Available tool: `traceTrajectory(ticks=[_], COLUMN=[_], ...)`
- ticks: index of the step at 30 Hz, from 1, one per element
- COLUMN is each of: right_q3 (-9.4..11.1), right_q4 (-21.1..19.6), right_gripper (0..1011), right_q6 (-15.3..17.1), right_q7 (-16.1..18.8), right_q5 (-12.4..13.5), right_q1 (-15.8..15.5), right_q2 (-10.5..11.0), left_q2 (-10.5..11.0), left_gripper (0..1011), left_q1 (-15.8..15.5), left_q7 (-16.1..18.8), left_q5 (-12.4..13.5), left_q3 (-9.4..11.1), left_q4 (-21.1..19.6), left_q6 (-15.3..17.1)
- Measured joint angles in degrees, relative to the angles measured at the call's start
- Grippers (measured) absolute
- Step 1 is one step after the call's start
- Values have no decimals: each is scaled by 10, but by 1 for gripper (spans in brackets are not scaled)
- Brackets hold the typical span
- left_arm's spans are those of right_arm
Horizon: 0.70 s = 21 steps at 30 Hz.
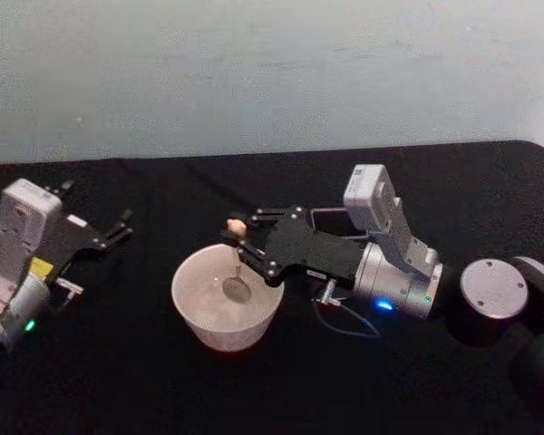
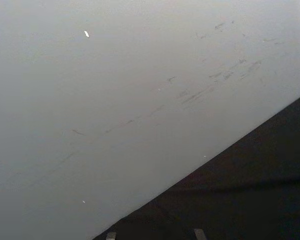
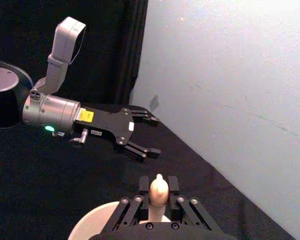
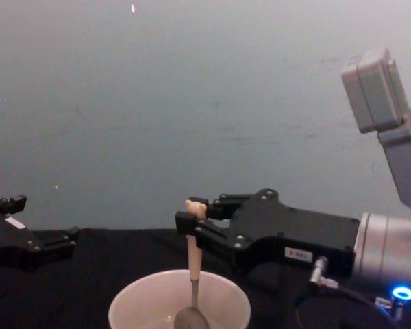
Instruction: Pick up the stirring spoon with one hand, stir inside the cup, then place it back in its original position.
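My right gripper (image 1: 239, 238) is shut on the stirring spoon (image 4: 193, 260), holding its pale peach handle near the top. The spoon hangs upright with its metal bowl (image 1: 236, 289) down inside the cream cup (image 1: 192, 313), which stands at the table's middle. In the right wrist view the handle's top (image 3: 158, 191) sticks up between the fingers, with the cup's rim (image 3: 92, 221) below. The chest view shows the gripper (image 4: 190, 221) above the cup (image 4: 133, 308). My left gripper (image 1: 120, 227) stands open at the left, away from the cup, also seen as the left gripper (image 3: 142, 135) in the right wrist view.
A dark square holder (image 1: 331, 220) sits behind my right gripper, mostly covered by it. The table is draped in black cloth (image 1: 118, 372), with a pale wall behind. The right arm's base (image 1: 494, 290) stands at the right.
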Motion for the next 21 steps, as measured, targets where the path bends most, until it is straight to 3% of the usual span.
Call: traceTrajectory(ticks=[9, 21], right_q3=[11, 18], right_q4=[-20, -79], right_gripper=[214, 214], right_q6=[1, 15], right_q7=[0, 13], right_q5=[1, 22], right_q1=[-12, -52], right_q2=[16, 51], left_q2=[0, 0], left_gripper=[1001, 1001], left_q1=[0, 0], left_q7=[0, 0], left_q5=[0, 0], left_q3=[0, 0], left_q4=[0, 0], left_q6=[0, 0])
